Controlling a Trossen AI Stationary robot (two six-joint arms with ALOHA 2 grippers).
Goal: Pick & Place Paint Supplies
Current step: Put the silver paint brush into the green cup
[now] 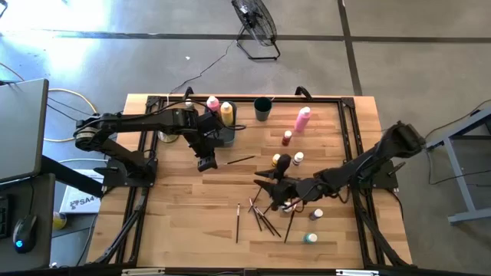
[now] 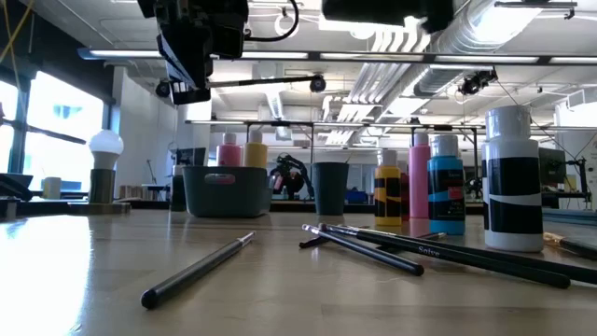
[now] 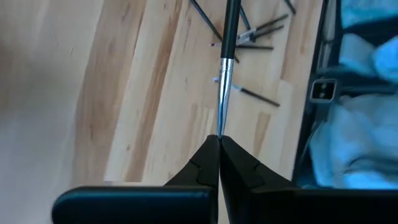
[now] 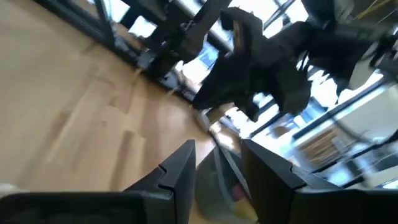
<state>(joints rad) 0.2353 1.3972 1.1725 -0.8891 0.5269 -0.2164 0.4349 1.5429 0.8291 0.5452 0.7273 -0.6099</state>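
Observation:
My left gripper (image 1: 207, 162) hangs over the table's far left part, near a grey bin (image 1: 223, 135), and is shut on a thin dark-handled paintbrush (image 3: 227, 56). Tall pink (image 1: 212, 103) and yellow (image 1: 227, 113) squeeze bottles stand at the bin. My right gripper (image 1: 265, 184) is open above the table's middle, with nothing between its fingers (image 4: 180, 168). It is beside small white-capped paint bottles (image 1: 298, 159) and over several loose paintbrushes (image 1: 265, 220) lying flat on the wood. My left gripper pinches the paintbrush by its thin silvery end (image 3: 219, 127) between the two fingertips. The brush runs straight on past the fingers, its dark handle (image 3: 231, 25) farthest out. It is lifted clear of the table (image 2: 270, 82).
A dark cup (image 1: 262, 109), a tall pink bottle (image 1: 302, 119) and a small red bottle (image 1: 287, 138) stand at the far side. Two small bottles (image 1: 317, 215) (image 1: 310, 238) stand near right. A white knob on a tan base (image 2: 105, 166) is at far left. Black rails frame the table.

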